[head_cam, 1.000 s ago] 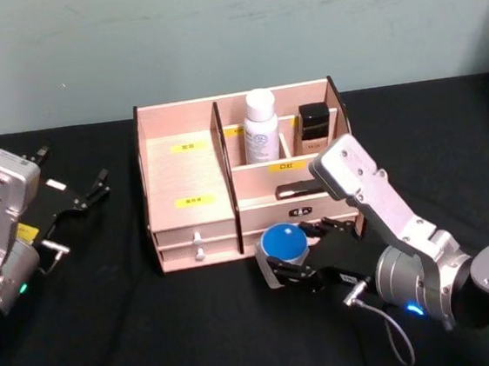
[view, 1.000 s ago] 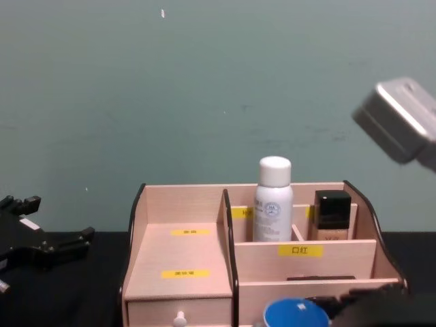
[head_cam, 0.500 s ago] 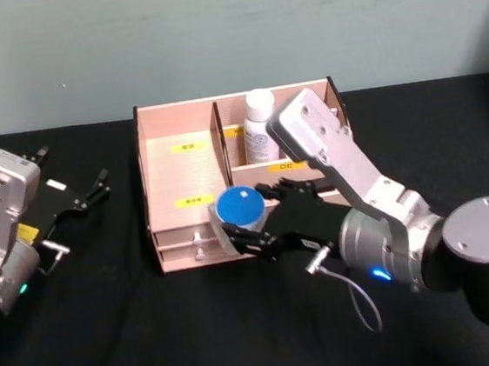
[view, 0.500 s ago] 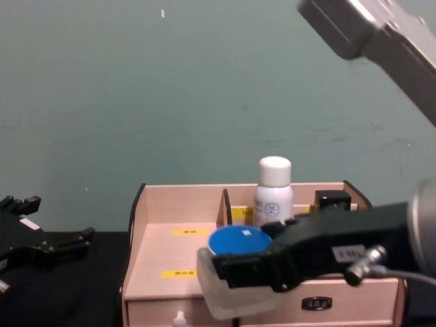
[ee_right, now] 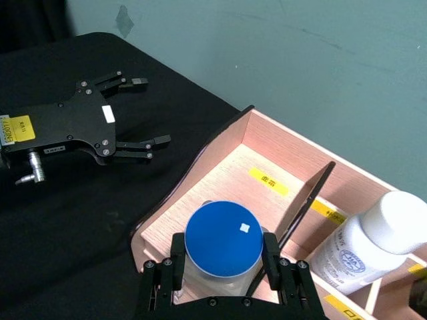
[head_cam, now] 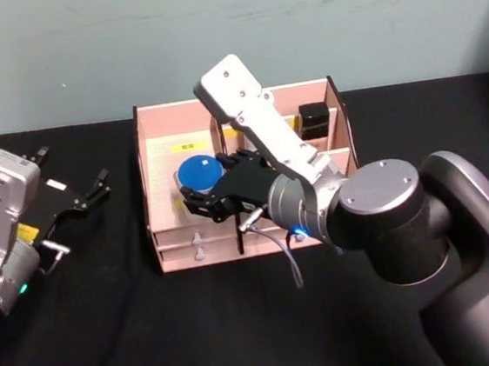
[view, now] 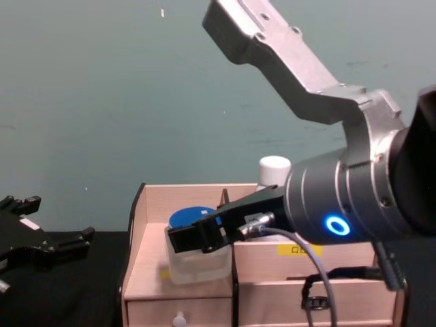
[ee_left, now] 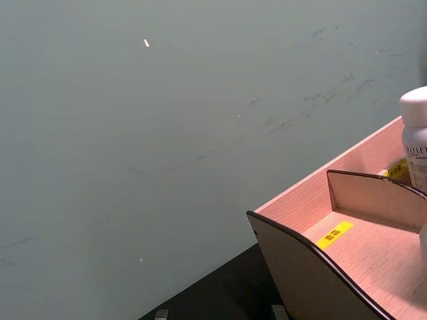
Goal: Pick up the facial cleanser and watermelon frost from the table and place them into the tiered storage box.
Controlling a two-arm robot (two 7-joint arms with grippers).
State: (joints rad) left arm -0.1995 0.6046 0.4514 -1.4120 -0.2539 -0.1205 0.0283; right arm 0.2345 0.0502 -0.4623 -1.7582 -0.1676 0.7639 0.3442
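One tiered storage box (head_cam: 161, 170) stands on the bench (head_cam: 112, 337), and two small drawers (head_cam: 196, 238) sit one above the other on its front left side, each with one white knob. In the pictures there is one facial cleanser (ee_right: 371, 245), one watermelon frost (ee_right: 223, 248) with a single blue-topped lid, and one black-capped square bottle (head_cam: 313, 121). Two grippers can be counted, the right gripper (ee_right: 224, 270) and the left gripper (head_cam: 78, 199), each with two black fingers (ee_right: 271, 260).

Blue-lidded watermelon frost (head_cam: 200, 174); white facial cleanser (ee_right: 365, 249).
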